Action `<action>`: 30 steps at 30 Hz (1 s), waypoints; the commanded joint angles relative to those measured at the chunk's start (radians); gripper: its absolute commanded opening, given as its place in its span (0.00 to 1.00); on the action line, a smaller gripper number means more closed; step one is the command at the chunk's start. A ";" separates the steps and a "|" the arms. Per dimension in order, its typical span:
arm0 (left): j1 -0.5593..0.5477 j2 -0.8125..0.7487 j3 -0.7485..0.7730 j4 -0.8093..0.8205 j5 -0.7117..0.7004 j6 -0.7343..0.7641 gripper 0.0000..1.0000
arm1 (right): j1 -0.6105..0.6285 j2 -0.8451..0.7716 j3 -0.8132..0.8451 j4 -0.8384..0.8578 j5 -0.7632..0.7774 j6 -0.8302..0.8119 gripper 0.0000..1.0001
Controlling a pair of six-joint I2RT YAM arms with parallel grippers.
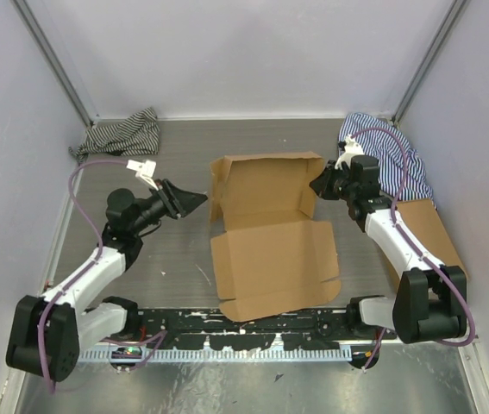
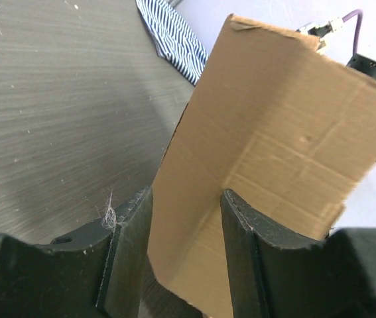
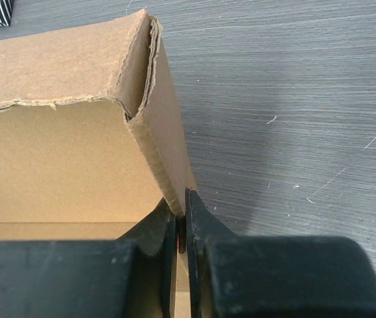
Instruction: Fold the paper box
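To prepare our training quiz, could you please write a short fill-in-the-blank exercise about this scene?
1. The tool shut on the wall of the box belongs to the ____ arm.
2. The left tool just outside the box's edge is ____.
3. The cloth at the back left is ____.
Answers: right; open; striped.

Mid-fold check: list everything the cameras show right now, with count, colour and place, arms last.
paper box: one, brown, centre of the table, back and side walls raised, front panel lying flat.
dark striped cloth: one, dark and white, back left corner.
blue striped cloth: one, blue and white, back right corner.
flat cardboard: one, brown, right edge, under the right arm.
table: one, grey, beneath everything.
left gripper: one, black, open, fingers just outside the box's left flap.
right gripper: one, black, shut on the box's right wall.
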 commanded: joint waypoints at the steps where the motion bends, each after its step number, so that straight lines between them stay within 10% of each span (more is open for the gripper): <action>1: -0.021 0.041 0.000 0.092 0.027 -0.024 0.52 | -0.002 -0.015 0.037 0.052 -0.029 0.018 0.01; 30: -0.343 0.087 0.242 -0.345 -0.454 0.287 0.50 | 0.093 -0.061 0.025 0.020 0.058 -0.010 0.01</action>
